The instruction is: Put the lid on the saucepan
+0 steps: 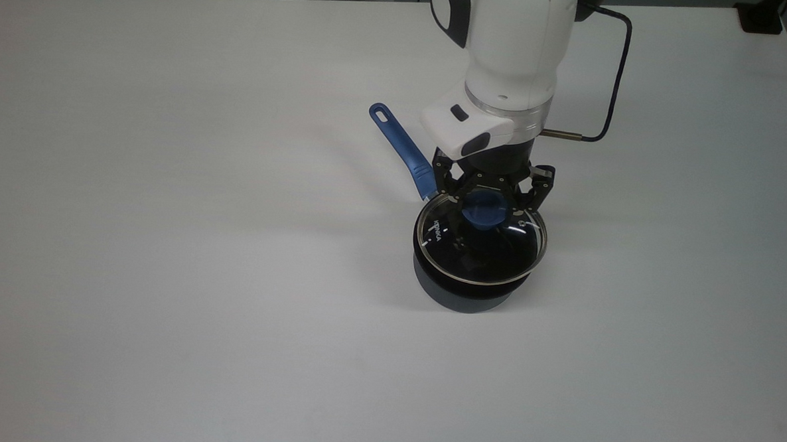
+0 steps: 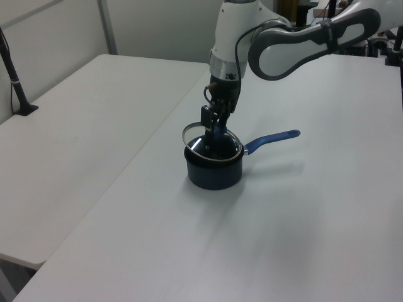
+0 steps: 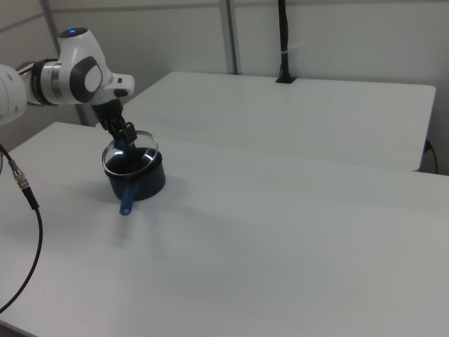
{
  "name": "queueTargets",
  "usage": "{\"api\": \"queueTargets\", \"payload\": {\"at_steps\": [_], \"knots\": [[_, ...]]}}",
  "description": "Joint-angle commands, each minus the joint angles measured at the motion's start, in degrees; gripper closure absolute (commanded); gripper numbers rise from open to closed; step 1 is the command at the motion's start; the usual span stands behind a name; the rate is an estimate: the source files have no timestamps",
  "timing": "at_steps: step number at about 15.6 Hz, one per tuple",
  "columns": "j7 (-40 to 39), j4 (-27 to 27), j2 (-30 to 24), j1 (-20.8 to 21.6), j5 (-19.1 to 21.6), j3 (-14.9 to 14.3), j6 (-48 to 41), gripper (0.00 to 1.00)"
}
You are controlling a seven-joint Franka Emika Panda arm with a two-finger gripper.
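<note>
The dark saucepan (image 1: 462, 292) stands on the white table (image 1: 167, 238), its long blue handle (image 1: 400, 145) pointing to the top view's upper left. The clear glass lid (image 1: 491, 258) with a metal rim lies over the pan's mouth, nearly matching its rim. In the left view the lid (image 2: 217, 150) is slightly tilted, its left edge raised above the saucepan (image 2: 214, 171). I cannot tell whether it touches the rim. My gripper (image 1: 486, 208) is directly above, shut on the lid's blue knob. The right view has the lid (image 3: 137, 160) over the saucepan (image 3: 144, 184) under the gripper (image 3: 121, 138).
A black cable (image 1: 612, 78) loops from the wrist to the top view's right. A second white table (image 2: 75, 126) adjoins on the left view's left, with a black post (image 2: 16, 82) clamped at its edge. Another black post (image 3: 283, 42) stands at the far table edge.
</note>
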Motion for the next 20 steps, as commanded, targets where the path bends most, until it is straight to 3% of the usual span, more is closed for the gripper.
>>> {"api": "queueTargets", "payload": {"at_steps": [1, 5, 6, 7, 8, 14, 16, 20], "knots": [[0.7, 1.5, 1.0, 1.3, 0.6, -0.9, 0.1, 0.52], [0.7, 1.4, 1.0, 1.3, 0.5, -0.9, 0.1, 0.42], [0.7, 1.3, 1.1, 1.3, 0.5, -0.8, 0.1, 0.3], [0.7, 0.8, 1.0, 1.3, 0.6, -0.9, 0.1, 0.05], [0.7, 0.8, 1.0, 1.3, 0.6, -0.9, 0.1, 0.0], [0.4, 0.8, -1.9, 0.6, 0.0, -1.6, -0.7, 0.0], [-0.3, -0.1, -3.9, -0.9, -0.9, -1.7, -4.5, 0.0], [-12.4, -5.8, -11.3, -3.8, -1.6, -1.7, -14.4, 0.0]]}}
